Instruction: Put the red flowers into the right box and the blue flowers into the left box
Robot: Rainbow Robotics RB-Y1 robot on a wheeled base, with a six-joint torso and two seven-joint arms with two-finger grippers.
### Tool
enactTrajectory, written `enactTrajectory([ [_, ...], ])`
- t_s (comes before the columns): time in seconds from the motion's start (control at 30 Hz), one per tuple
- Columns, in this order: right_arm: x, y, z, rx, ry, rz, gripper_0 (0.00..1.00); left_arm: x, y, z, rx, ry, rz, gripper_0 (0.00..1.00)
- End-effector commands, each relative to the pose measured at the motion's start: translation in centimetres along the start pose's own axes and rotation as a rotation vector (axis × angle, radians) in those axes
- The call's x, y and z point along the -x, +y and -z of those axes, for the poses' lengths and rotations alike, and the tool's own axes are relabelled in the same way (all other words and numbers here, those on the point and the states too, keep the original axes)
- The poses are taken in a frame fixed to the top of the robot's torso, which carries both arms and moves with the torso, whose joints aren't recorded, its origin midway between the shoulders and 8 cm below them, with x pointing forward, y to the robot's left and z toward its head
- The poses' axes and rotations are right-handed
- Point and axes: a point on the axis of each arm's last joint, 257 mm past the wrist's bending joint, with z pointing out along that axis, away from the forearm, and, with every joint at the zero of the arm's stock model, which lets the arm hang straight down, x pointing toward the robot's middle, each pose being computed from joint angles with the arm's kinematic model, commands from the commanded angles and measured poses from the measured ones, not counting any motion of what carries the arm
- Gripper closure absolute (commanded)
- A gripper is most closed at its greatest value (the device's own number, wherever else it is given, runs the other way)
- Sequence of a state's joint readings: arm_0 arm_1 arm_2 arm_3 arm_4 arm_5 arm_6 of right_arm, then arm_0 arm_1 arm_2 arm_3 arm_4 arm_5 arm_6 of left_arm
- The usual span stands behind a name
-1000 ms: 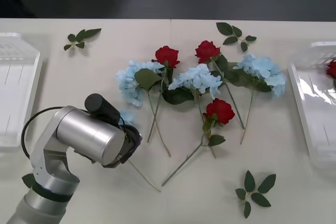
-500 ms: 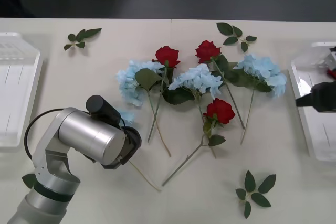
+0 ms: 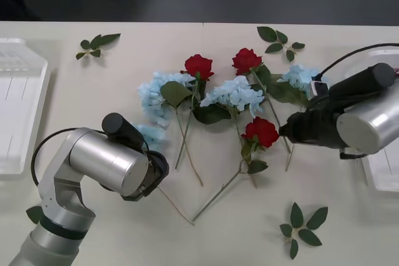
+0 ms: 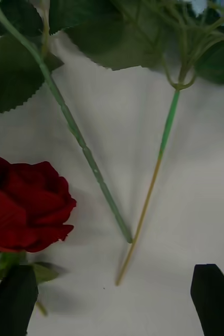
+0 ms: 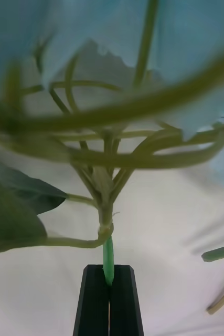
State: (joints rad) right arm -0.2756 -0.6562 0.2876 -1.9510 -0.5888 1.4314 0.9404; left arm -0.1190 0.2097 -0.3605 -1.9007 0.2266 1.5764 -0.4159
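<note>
While the table [image 3: 212, 241] is taken as ref., the left box [image 3: 19, 110] is seen at its left edge and the right box [image 3: 383, 175] at its right edge, the latter largely hidden behind the right arm; the loose flowers are spread at the table's centre, between the two boxes. Three red flowers are laid there: two at the far side of the cluster [image 3: 198, 66] [image 3: 246, 60], one nearer the robot [image 3: 260, 131] [image 4: 25, 207]; blue flowers are mixed among them, e.g. a centre bloom [image 3: 234, 95] and one to the left of it [image 3: 156, 95]. Leaf sprigs are scattered round the cluster, e.g. near the table's front edge [image 3: 302, 225].

The left gripper [image 5: 109, 299] is held low at the cluster's left side, w/ black fingers pressed together on a blue flower's green stem [image 5: 108, 260], just below the bloom [image 3: 151, 135]. The right gripper [image 4: 114, 302] is held at the cluster's right side, fingers [image 4: 214, 299] spread wide apart, nothing between them; the near red flower is seen just beside one finger, w/ two stems crossing in front.
</note>
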Motion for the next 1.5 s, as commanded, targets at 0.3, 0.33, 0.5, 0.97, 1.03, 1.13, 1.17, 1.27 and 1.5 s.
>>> enactTrajectory([
  [0.3, 1.3, 0.4, -1.1, -0.051, -0.063, -0.103, 0.14, 5.4, 1.2, 9.4, -0.019, -0.214, -0.288, 1.0],
  [0.33, 1.4, 0.2, -1.2, -0.056, -0.064, -0.107, 0.14, 5.7, 1.4, 9.9, -0.016, -0.223, -0.303, 1.0],
  [0.5, 1.4, -1.7, -1.9, -0.106, -0.068, -0.14, 0.14, 8.9, 3.1, 14.2, 0.006, -0.296, -0.385, 1.0],
  [0.97, 2.2, -5.5, -4.6, -0.163, -0.107, -0.202, 0.14, 20.2, 8.4, 23.4, 0.039, -0.417, -0.44, 1.0],
  [1.03, 2.4, -5.6, -5.0, -0.156, -0.118, -0.205, 0.14, 22.2, 9.4, 24.1, 0.057, -0.43, -0.441, 1.0],
  [1.13, 2.9, -5.7, -5.5, -0.145, -0.13, -0.212, 0.14, 24.9, 10.8, 24.9, 0.086, -0.45, -0.442, 1.0],
  [1.17, 3.0, -5.7, -5.6, -0.142, -0.132, -0.212, 0.14, 25.9, 11.4, 25.2, 0.104, -0.456, -0.446, 1.0],
  [1.27, 3.2, -5.6, -5.9, -0.134, -0.136, -0.218, 0.14, 28.4, 13.1, 26.0, 0.165, -0.466, -0.46, 1.0],
  [1.5, 3.8, -6.0, -6.6, -0.142, -0.129, -0.221, 0.14, 34.2, 18.1, 27.2, 0.288, -0.457, -0.436, 1.0],
])
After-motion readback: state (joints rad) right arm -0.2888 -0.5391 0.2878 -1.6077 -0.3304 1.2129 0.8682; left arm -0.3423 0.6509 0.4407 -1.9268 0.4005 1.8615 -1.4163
